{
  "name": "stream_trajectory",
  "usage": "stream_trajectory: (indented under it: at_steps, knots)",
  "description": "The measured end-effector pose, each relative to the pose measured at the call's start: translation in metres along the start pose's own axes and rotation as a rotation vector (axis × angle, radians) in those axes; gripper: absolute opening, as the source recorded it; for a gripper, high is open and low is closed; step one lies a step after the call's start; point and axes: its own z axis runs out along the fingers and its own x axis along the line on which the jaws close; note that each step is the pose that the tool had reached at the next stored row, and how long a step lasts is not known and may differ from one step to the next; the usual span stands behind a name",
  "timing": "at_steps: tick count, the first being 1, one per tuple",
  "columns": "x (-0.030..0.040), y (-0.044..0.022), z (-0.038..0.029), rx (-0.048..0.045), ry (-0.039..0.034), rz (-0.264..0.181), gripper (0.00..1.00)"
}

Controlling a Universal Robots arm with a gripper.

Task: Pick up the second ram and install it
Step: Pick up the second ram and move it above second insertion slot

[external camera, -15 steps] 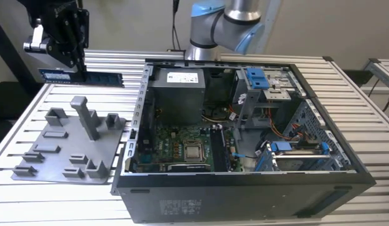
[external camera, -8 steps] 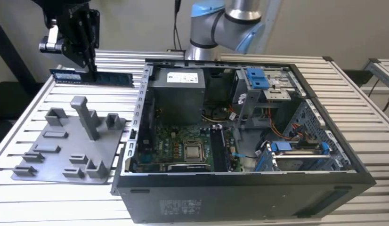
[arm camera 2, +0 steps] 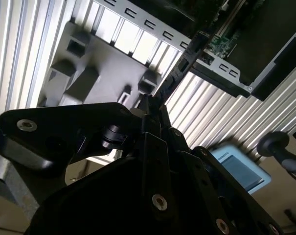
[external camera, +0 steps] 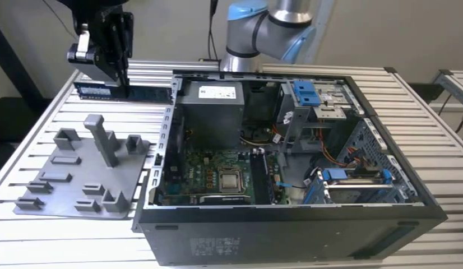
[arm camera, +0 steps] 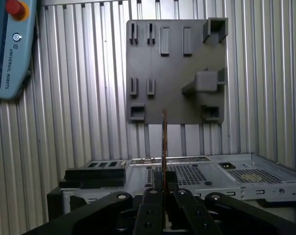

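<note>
Exterior view, far left: gripper [external camera: 122,85] clenched on the second ram [external camera: 151,92], its fingers hiding the stick's middle. Grey fixture plate [external camera: 67,190] lies nearer; open computer case [external camera: 291,235] to the right. First wrist view shows the ram edge-on [arm camera: 164,139].

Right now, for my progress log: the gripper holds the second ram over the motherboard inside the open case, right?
No. The gripper holds the second ram outside the open case, over the slatted table; the exterior view shows it.
</note>
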Motion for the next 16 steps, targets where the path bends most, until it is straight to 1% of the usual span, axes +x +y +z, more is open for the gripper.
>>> stream_trajectory:
  at_steps: [16]
  knots:
    - [-0.0029, -0.0389, -0.0012, -0.0026, 0.0002, 0.0, 0.14]
